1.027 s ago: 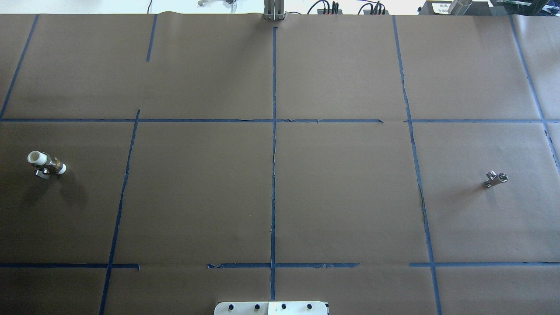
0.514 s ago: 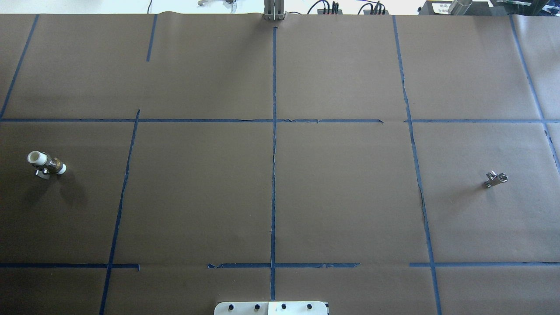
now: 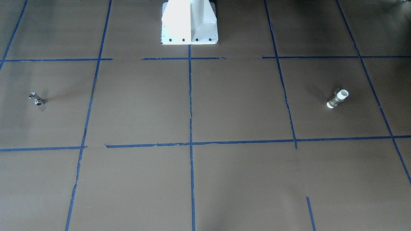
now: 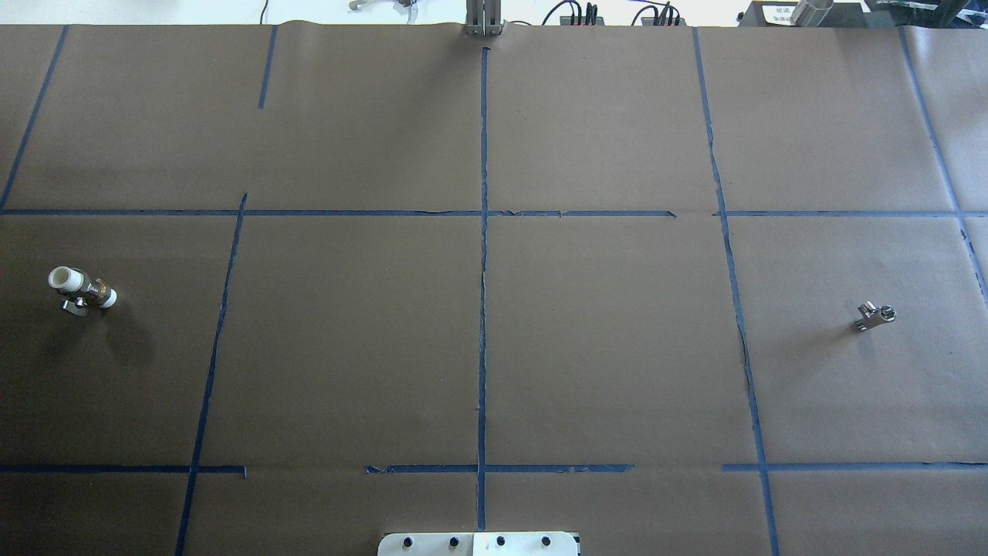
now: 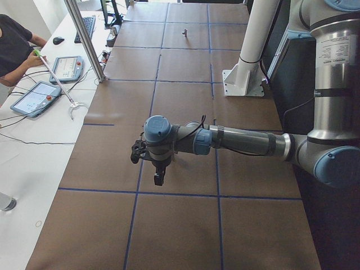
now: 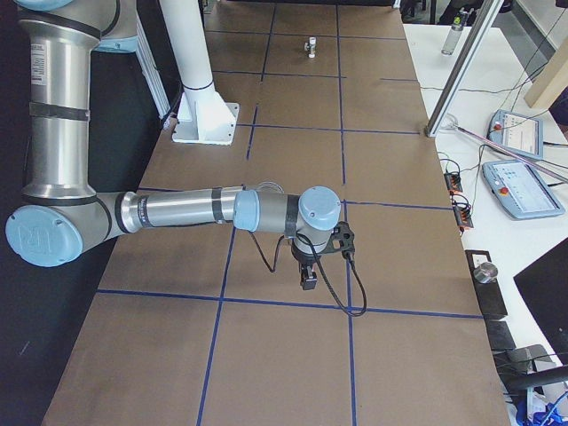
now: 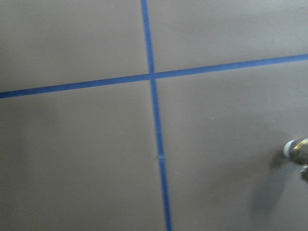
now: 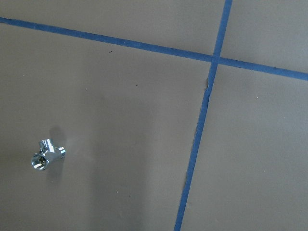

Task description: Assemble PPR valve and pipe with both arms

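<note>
The PPR valve [image 4: 81, 288], white ends and brass middle, lies on the brown paper at the table's left side; it also shows in the front-facing view [image 3: 337, 98], far off in the exterior right view [image 6: 312, 44], and at the right edge of the left wrist view [image 7: 297, 148]. The chrome T-shaped pipe [image 4: 874, 316] lies at the right side, also in the front-facing view [image 3: 36, 98] and the right wrist view [image 8: 46, 155]. The left gripper [image 5: 158, 171] and right gripper [image 6: 309, 275] hang above the table, only in the side views; I cannot tell whether they are open.
The white pedestal base [image 3: 189, 22] stands at the robot's edge of the table. Blue tape lines [image 4: 483, 309] divide the brown paper. A metal post [image 5: 84, 39], tablets [image 5: 35, 97] and an operator [image 5: 14, 45] are on the far side.
</note>
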Controlling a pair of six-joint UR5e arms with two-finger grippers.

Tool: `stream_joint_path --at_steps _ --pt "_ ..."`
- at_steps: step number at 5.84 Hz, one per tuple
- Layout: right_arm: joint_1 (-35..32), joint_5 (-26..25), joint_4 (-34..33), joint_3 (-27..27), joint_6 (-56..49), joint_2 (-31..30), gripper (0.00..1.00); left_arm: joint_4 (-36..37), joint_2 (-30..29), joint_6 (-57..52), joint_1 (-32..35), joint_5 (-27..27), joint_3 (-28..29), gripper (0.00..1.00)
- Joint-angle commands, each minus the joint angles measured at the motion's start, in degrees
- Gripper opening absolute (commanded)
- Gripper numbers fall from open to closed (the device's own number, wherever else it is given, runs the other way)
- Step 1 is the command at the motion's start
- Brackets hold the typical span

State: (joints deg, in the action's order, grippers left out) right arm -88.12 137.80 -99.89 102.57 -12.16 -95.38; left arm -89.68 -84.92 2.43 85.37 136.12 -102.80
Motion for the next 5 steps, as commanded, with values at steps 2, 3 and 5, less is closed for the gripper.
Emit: stream_joint_path --at_steps 2,3,5 --pt "0.0 1.1 0.7 0.0 0.1 -0.4 1.0 -0.2 -0.3 11.9 -11.6 0.3 -5.8 1.0" --pt "0.0 2.5 0.7 -0.1 -0.2 -0.4 1.0 -0.3 -0.3 16.8 -14.2 0.2 -7.2 1.0" --pt "0.2 2.6 0.7 -0.2 -0.2 -0.3 1.0 -7.5 -0.3 26.3 -20.3 -0.9 -5.8 1.0"
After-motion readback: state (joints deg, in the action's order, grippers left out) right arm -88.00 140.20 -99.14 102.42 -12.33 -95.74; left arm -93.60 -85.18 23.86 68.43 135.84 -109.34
